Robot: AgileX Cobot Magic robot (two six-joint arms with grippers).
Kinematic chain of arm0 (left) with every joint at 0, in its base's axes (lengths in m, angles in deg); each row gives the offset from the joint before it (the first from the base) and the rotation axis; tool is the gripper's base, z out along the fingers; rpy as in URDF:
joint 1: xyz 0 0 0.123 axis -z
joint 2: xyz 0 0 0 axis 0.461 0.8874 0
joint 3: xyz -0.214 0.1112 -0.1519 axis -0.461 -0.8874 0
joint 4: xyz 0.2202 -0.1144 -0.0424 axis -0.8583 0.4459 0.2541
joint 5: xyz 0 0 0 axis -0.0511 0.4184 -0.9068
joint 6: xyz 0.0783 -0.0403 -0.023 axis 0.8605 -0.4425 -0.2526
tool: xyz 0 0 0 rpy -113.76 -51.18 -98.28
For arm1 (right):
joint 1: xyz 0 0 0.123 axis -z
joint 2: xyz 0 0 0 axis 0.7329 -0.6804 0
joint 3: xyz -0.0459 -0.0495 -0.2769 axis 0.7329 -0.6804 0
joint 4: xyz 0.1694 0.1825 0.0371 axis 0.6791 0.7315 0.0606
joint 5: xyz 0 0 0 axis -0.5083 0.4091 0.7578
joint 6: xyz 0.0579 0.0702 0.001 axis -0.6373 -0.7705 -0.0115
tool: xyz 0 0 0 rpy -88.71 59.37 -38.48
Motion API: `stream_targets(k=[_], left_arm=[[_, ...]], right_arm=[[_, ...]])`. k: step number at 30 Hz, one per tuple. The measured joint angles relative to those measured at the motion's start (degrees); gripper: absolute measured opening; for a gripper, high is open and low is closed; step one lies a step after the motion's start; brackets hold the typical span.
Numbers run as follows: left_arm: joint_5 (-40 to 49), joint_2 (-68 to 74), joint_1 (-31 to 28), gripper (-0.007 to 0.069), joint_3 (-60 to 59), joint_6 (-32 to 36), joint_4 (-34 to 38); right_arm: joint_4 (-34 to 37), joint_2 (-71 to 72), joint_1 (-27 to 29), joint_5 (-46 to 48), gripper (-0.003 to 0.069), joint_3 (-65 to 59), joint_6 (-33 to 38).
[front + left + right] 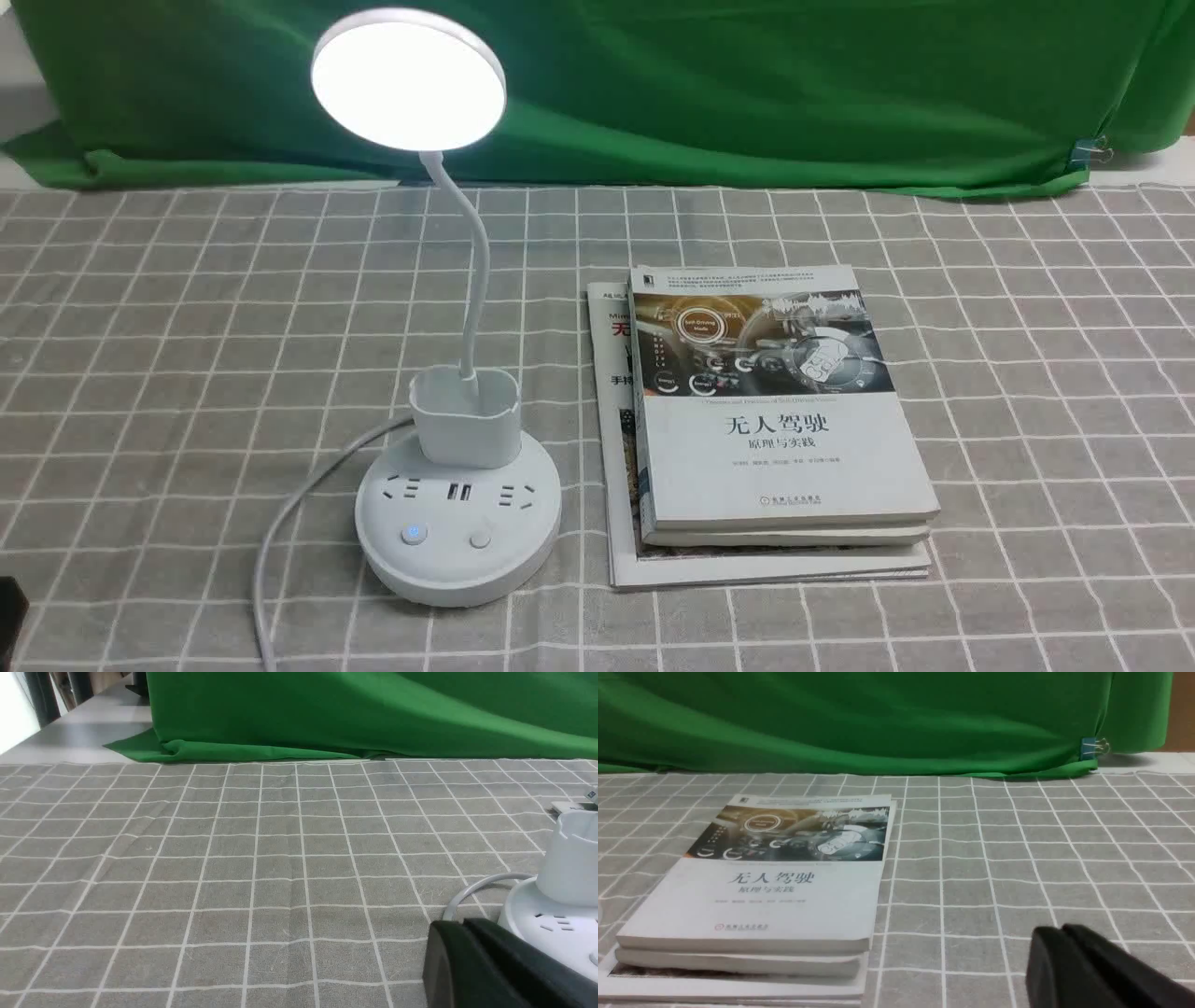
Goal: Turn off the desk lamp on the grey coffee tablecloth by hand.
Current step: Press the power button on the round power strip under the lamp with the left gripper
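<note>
The white desk lamp point(457, 509) stands on the grey coffee tablecloth point(1027, 373). Its round disc head point(408, 78) glows brightly. The round base carries sockets, a button lit blue point(413, 534) and a plain button point(480, 539). A cup holder point(464, 415) sits at the foot of the neck. In the left wrist view the lamp base point(556, 924) lies just beyond my left gripper point(462, 926), whose black jaws are pressed together and empty. My right gripper point(1059, 933) is shut and empty over bare cloth, beside the books. Only a dark corner of the left arm point(9, 607) shows in the front view.
A stack of books point(775, 420) lies right of the lamp, also in the right wrist view point(770, 882). The lamp's white cord point(280, 523) runs off the base toward the front edge. A green backdrop cloth point(747, 84) hangs behind, held by a clip point(1090, 149).
</note>
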Motion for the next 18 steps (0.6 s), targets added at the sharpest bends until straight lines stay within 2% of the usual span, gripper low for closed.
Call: stream_targets(k=[9, 13, 18], left_arm=[[0.0, 0.0, 0.0, 0.0001, 0.0, 0.0, -0.5], [0.0, 0.0, 0.0, 0.0001, 0.0, 1.3, -7.6], [-0.1, 0.0, 0.0, 0.0001, 0.0, 1.5, -10.3]], right_arm=[[0.0, 0.0, 0.0, 0.0, 0.0035, 0.0, 0.0], [0.0, 0.0, 0.0, 0.0, 0.0035, 0.0, 0.0], [0.0, 0.0, 0.0, 0.0, 0.0035, 0.0, 0.0]])
